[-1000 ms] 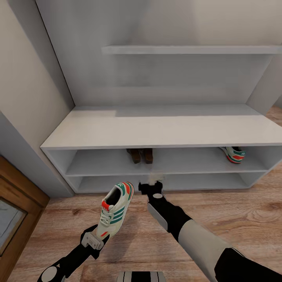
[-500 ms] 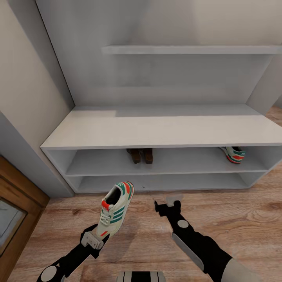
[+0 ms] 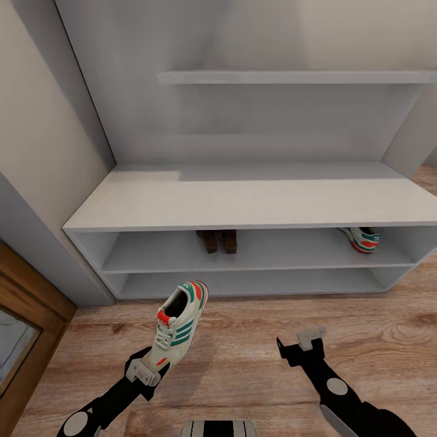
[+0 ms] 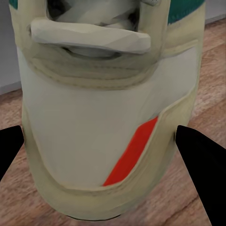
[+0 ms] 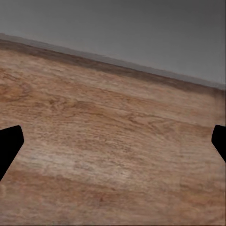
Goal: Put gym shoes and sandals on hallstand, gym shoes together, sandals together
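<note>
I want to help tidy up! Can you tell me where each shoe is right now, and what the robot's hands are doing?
Gym shoe in the left gripper: held up off the floor, in front of the rack.
Other gym shoe: on the shoe rack's upper shelf, at its right end.
Two sandals: side by side on that same shelf.
Left gripper: shut on the shoe.
Right gripper: open, empty, above the floor.

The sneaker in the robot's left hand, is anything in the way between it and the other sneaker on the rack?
Nothing visible blocks it. The held gym shoe hangs over bare floor before the shoe rack. Its mate sits at the upper shelf's right end; the sandals sit mid-shelf, with free shelf between.
</note>
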Robot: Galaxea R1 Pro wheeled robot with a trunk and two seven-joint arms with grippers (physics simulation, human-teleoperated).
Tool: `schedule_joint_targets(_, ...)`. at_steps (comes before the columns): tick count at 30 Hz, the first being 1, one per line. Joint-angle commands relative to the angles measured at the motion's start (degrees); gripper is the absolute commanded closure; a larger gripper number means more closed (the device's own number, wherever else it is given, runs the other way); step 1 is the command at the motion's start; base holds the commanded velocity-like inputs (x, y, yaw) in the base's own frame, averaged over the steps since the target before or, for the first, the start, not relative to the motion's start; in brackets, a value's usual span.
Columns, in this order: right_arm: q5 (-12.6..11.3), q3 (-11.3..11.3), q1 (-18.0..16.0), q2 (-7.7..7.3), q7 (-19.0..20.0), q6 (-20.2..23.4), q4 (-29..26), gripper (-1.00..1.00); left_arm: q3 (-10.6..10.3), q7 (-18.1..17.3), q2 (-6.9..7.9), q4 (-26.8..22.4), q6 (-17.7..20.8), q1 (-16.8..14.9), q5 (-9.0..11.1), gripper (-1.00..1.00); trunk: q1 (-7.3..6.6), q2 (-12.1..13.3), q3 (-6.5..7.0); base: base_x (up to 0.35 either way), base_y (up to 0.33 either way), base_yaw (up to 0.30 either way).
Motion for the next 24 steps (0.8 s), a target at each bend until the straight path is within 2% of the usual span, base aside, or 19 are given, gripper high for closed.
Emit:
schedule_joint_targets(1, 0.0, -0.2, 0.9, -0.95, 0.0, -0.4, -0.3, -1.00, 0.0, 0.0, 0.00, 0.0, 0.0, 0.0, 0.0, 1.00, 0.00, 0.0, 0.00, 0.000, 0.000, 0.000)
schedule_joint_targets(2, 0.0, -0.5, 1.7, -1.81, 0.1, -0.8, -0.5, -1.00, 0.0, 0.0, 0.00, 0.0, 0.0, 0.0, 0.0, 1.00, 0.00, 0.0, 0.00, 0.000, 0.000, 0.000)
schedule_joint_targets(3, 0.0, -0.5, 1.7, -1.81, 0.1, -0.8, -0.5, -1.00, 0.0, 0.0, 0.00, 0.0, 0.0, 0.0, 0.0, 1.00, 0.00, 0.0, 0.00, 0.000, 0.000, 0.000)
schedule_joint_targets(6, 0.1, -0.9, 4.0, -4.09, 0.3, -2.4, -0.9, -1.00, 0.0, 0.0, 0.03, 0.0, 0.0, 0.0, 0.0, 1.00, 0.00, 0.0, 0.00, 0.000, 0.000, 0.000)
schedule_joint_targets(7, 0.1, -0.9, 4.0, -4.09, 0.3, -2.4, -0.9, -1.00, 0.0, 0.0, 0.03, 0.0, 0.0, 0.0, 0.0, 1.00, 0.00, 0.0, 0.00, 0.000, 0.000, 0.000)
schedule_joint_targets(9, 0.1, -1.0, 5.1, -5.22, 0.6, -3.6, -1.1, -1.00, -0.1, 0.0, -0.01, -0.1, 0.0, 0.0, -0.1, 1.00, 0.00, 0.0, 0.00, 0.000, 0.000, 0.000)
schedule_joint_targets(16, 0.1, -1.2, 6.5, -6.55, 1.2, -5.1, -1.2, -1.00, -0.1, 0.0, -0.08, -0.1, 0.0, 0.0, -0.2, 1.00, 0.00, 0.0, 0.00, 0.000, 0.000, 0.000)
schedule_joint_targets(24, 0.1, -1.2, 7.0, -6.98, 1.5, -5.7, -1.2, -1.00, -0.1, 0.0, -0.08, -0.1, 0.0, 0.0, -0.2, 1.00, 0.00, 0.0, 0.00, 0.000, 0.000, 0.000)
